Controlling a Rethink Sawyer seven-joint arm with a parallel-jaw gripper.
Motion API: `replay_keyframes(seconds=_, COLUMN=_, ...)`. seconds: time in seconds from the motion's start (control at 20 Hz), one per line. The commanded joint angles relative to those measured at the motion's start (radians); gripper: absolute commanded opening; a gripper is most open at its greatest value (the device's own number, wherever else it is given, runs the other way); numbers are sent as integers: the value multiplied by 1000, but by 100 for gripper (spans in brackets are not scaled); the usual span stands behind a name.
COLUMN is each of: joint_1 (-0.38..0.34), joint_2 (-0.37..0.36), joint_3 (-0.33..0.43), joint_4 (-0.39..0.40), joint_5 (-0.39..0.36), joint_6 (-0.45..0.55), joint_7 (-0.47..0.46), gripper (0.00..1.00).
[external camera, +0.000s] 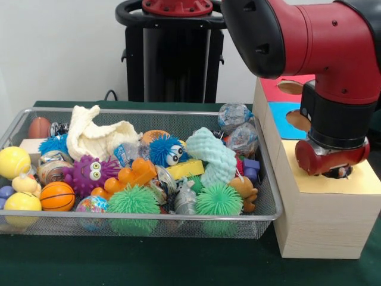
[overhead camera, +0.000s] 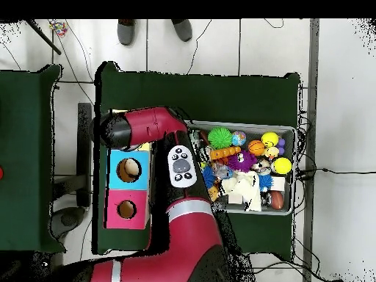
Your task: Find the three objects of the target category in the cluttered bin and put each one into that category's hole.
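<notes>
Though arm (overhead camera: 158, 125) hides yellow panel (external camera: 333, 179) overhead, front shows it.

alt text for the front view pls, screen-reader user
A red and black robot arm reaches down over the yellow-topped section of a wooden box, beside a wire mesh bin crammed with toys: spiky balls, a mini basketball, cloth.

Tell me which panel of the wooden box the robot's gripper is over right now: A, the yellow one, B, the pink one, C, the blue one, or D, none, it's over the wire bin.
A: in the front view the gripper sits low at the hole in the yellow panel of the wooden box, with the blue panel and pink panel behind it and the wire bin off to the side.
</notes>
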Motion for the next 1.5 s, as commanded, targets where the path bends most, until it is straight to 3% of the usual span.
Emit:
replay_keyframes(seconds=0.05, joint_1=-32, joint_2=8, joint_3=19, joint_4=209, joint_5=-95, joint_6=17, joint_7=-56, gripper=0)
replay_keyframes(seconds=0.25, joint_1=-44, joint_2=-49, joint_3=45, joint_4=248, joint_5=-84, joint_6=5, joint_7=-69, gripper=0)
replay_keyframes(seconds=0.75, joint_1=-33, joint_2=-141, joint_3=58, joint_4=278, joint_5=-55, joint_6=94, joint_7=-71, gripper=0)
replay_keyframes(seconds=1.5, joint_1=-42, joint_2=-181, joint_3=78, joint_4=239, joint_5=-36, joint_6=189, joint_7=-104, gripper=0)
